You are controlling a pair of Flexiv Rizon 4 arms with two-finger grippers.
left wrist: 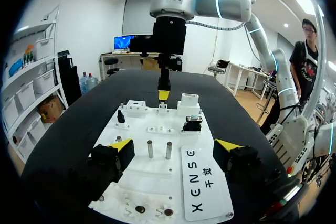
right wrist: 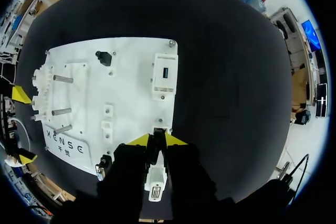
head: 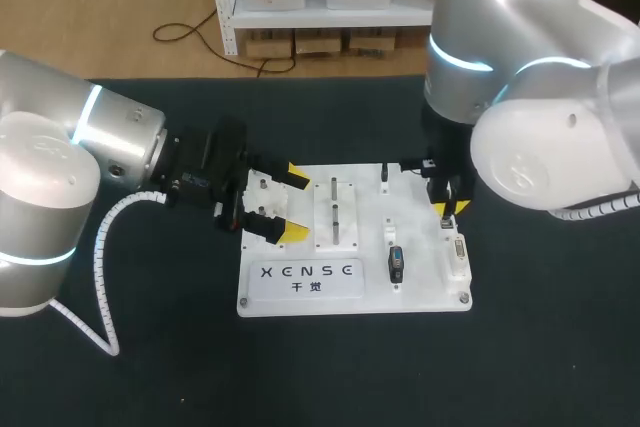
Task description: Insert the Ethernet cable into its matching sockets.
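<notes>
The bench (head: pixel 350 377) has a black covering and carries a white board (head: pixel 300 299) with printed lettering near one edge. Upright metal pegs (left wrist: pixel 150 149) stand on a raised white strip at the middle of the board. A small black connector (head: pixel 396 265) sits beside this strip. A white connector block (head: pixel 457 252) lies along the right edge. A white block with a rectangular port (right wrist: pixel 165 75) occupies one corner, and a small black plug (right wrist: pixel 105 57) stands at the same end.

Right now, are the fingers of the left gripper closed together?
No, in the left wrist view the left gripper has its two yellow tips wide apart, one on each side above the white board.
</notes>
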